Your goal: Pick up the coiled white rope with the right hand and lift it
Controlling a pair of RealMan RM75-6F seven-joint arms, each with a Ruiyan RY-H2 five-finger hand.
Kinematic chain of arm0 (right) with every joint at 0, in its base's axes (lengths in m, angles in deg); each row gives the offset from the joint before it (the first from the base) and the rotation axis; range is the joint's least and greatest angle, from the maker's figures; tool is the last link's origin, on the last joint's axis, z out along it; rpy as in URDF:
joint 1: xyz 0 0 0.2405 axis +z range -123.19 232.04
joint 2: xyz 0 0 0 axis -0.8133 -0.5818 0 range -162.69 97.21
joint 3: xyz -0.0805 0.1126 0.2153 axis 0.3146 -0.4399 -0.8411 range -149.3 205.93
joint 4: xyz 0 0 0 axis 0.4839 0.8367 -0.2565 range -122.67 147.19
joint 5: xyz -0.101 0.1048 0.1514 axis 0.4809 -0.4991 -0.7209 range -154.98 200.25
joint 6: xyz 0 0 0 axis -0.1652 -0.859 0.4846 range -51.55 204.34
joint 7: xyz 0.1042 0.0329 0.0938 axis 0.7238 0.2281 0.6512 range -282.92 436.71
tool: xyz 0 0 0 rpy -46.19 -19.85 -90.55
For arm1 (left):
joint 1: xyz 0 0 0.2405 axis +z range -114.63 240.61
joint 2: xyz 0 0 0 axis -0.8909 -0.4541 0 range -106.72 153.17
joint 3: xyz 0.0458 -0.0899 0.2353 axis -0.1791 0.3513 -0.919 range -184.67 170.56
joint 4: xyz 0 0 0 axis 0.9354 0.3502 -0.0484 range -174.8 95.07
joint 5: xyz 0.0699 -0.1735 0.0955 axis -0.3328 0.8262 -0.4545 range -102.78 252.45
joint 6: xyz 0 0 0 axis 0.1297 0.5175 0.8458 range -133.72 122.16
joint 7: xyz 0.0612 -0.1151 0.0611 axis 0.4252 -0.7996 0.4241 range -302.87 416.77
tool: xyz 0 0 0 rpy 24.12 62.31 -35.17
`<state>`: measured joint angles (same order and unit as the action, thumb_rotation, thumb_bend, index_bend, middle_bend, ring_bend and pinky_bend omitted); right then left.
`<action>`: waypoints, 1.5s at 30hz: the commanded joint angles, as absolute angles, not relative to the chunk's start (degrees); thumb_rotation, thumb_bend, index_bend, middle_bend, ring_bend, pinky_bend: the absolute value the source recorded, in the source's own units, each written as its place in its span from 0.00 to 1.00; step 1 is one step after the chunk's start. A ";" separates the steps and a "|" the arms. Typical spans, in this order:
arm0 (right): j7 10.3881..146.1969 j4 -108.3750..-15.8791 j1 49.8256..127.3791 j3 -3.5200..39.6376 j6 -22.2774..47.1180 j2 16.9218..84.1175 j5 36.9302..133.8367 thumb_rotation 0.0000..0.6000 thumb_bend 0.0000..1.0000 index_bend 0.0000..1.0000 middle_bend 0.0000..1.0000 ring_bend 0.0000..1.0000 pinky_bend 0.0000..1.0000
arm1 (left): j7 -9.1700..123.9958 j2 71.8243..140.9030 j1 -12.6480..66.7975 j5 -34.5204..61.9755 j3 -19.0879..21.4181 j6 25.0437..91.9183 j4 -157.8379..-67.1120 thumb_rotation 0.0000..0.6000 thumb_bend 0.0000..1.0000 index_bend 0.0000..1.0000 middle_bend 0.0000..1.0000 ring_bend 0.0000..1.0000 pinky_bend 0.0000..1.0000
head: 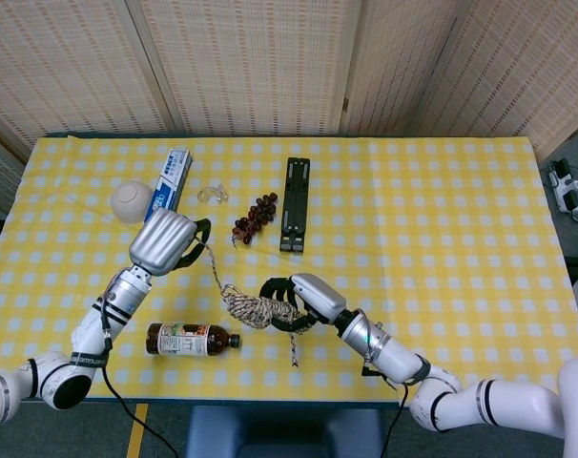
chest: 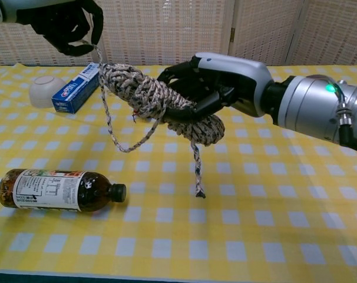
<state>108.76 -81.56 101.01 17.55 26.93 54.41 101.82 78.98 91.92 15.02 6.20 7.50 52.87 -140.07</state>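
Yellow checked cloth covers the table (head: 480, 219), and above it, in front of the black stand (head: 294, 204), I hold the coiled white rope (chest: 158, 100) in the air with my right hand (chest: 217, 79), fingers closed around the bundle. My left hand (head: 167, 242) is raised too, near the blue box (head: 169, 178), and pinches one loose end of the same rope. Between the two hands this strand hangs slack in a loop. A second tail dangles under the coil, close to the brown bottle (chest: 55, 190) lying on its side. I think the risk is here: if my left hand pulls away, the strand can tighten and unwind the coil, or drag it from my grip.
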 commanded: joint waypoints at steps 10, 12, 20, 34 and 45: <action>104.98 -82.49 104.00 14.36 34.32 58.24 90.01 1.00 0.61 0.84 0.69 0.74 0.66 | 82.58 96.21 10.70 4.25 9.00 53.21 -144.68 1.00 0.49 0.62 0.85 0.80 0.82; 105.34 -82.71 103.99 14.23 34.92 58.31 89.58 1.00 0.61 0.84 0.69 0.74 0.66 | 83.70 96.64 10.26 4.39 8.78 53.06 -144.69 1.00 0.49 0.61 0.85 0.80 0.82; 104.06 -81.55 103.51 12.52 33.36 61.00 85.16 1.00 0.61 0.85 0.70 0.74 0.67 | 80.98 97.30 10.59 4.53 7.93 52.93 -147.68 1.00 0.49 0.61 0.85 0.80 0.82; 106.49 -77.78 99.19 5.90 21.55 70.10 79.00 1.00 0.61 0.87 0.72 0.76 0.68 | 73.43 95.43 15.54 -3.53 2.89 55.88 -150.97 1.00 0.49 0.62 0.85 0.80 0.82; 121.02 -75.86 95.20 4.40 19.60 71.06 89.50 1.00 0.61 0.87 0.72 0.76 0.69 | 68.32 94.43 19.61 -4.62 0.40 57.70 -147.13 1.00 0.49 0.62 0.85 0.79 0.82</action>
